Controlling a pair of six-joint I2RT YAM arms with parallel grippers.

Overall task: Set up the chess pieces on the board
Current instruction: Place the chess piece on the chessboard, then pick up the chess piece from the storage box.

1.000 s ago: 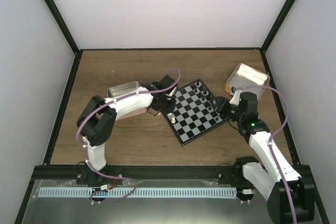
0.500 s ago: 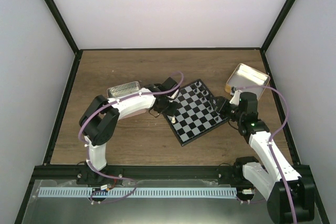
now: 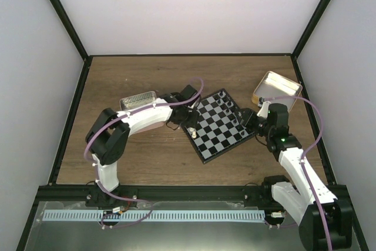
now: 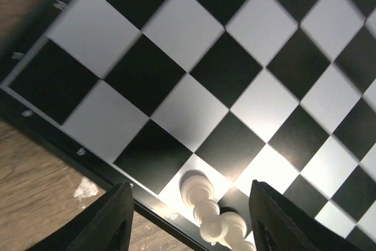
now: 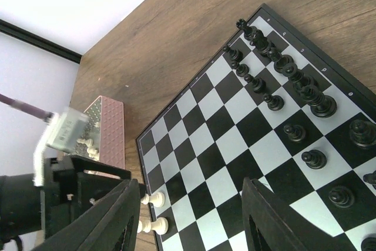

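Brown wooden surface [image 3: 147,74], white walls, black frame. Items:

1. Small square chessboard of black and light-grey squares [image 3: 216,140]: lies skewed at mid-surface, between my two arms.
2. Black chessmen [image 5: 282,63]: two rows standing along the board's far-right side, and they appear set.
3. Cream-white chessmen [image 4: 197,187]: a few in a tight cluster on the squares by the board's near-left rim, upright as far as I can tell. The rest of that side is bare, so I judge the task roughly half done.
4. My left claw [image 4: 189,185]: released, fingers spread either side of the cream cluster, touching none of it.
5. My right claw [image 5: 188,201]: released, grasping nothing, hanging over the board's right part near the black rows.
6. Pink-sided tin [image 5: 109,130]: just left of the board, beside my left arm. It holds small cream shapes, probably chessmen yet to be placed.
7. Yellow metal tin [image 3: 279,85]: far right, apart from the board; contents not visible.

Hazards: the cream men stand so close together that a finger brushing one, through any sideways pull on lifting, would likely fell the others. A nudge to the rim could slide the board and upset the black rows. Both arms crowd the board, and my right wrist blocks the far-right squares.
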